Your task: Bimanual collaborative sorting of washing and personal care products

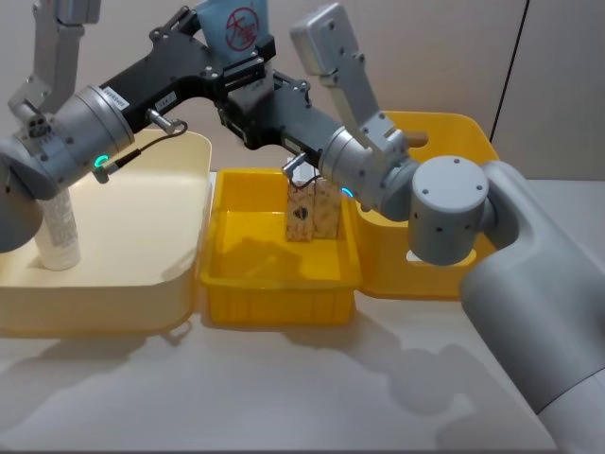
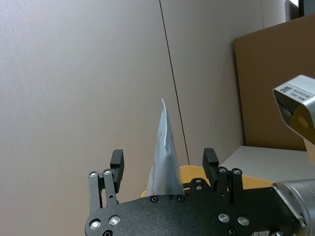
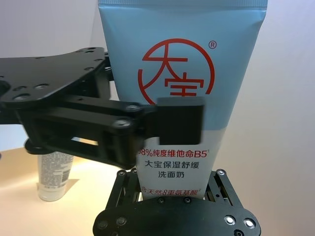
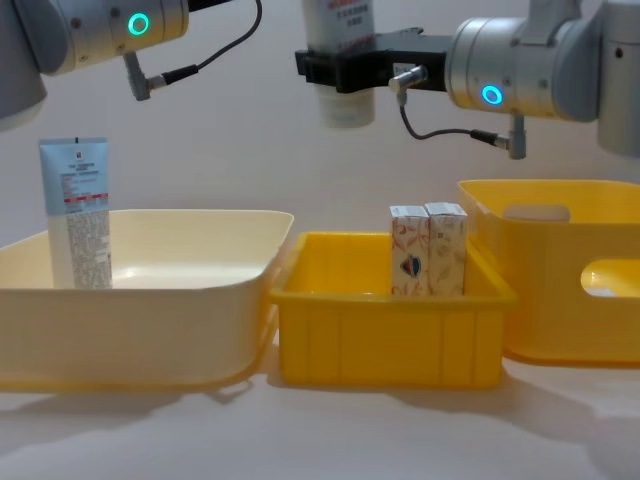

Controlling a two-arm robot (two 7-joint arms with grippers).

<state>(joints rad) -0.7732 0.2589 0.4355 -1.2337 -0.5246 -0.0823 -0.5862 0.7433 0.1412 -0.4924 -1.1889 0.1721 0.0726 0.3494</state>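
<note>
at the top centre of the head view, a white squeeze tube (image 1: 234, 26) with a light-blue end and red print stands upright between the two grippers. right gripper (image 3: 173, 194): its black fingers are pressed onto the white lower body of the tube, below the red lettering. left gripper (image 2: 163, 164): its fingers stand spread on either side of the tube's flat blue end, apart from it. in the chest view the tube's capped lower end (image 4: 345, 105) hangs at the upper centre of the frame, high above the small yellow bin (image 4: 390, 325). two cream cartons (image 4: 428, 250) stand upright, touching side by side, inside that bin. at left, a second tube (image 4: 78, 212) stands upright in the cream bin (image 4: 150, 310).
</note>
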